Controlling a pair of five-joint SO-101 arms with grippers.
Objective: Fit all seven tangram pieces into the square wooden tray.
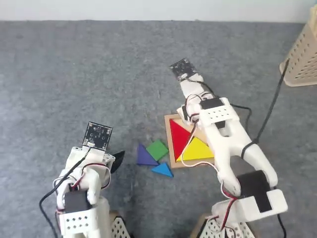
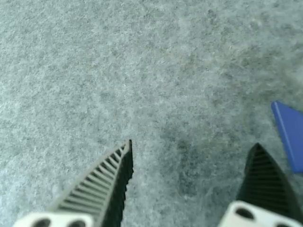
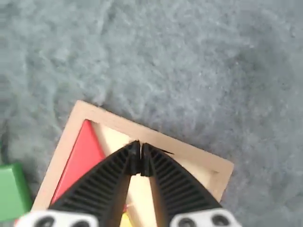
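On grey carpet sits the square wooden tray, with a red triangle and a yellow triangle laid inside it.
I see the red one's long side along the tray edge facing the loose pieces, the yellow one's along the near edge. Just beside the tray lie a green square, a dark blue triangle and a light blue triangle. My right gripper is pinched closed, holding nothing, above the bare tray floor near the far rim. My left gripper is spread wide over carpet, near the dark blue triangle. A beige perforated basket stands far right, and a pale wall lies behind.
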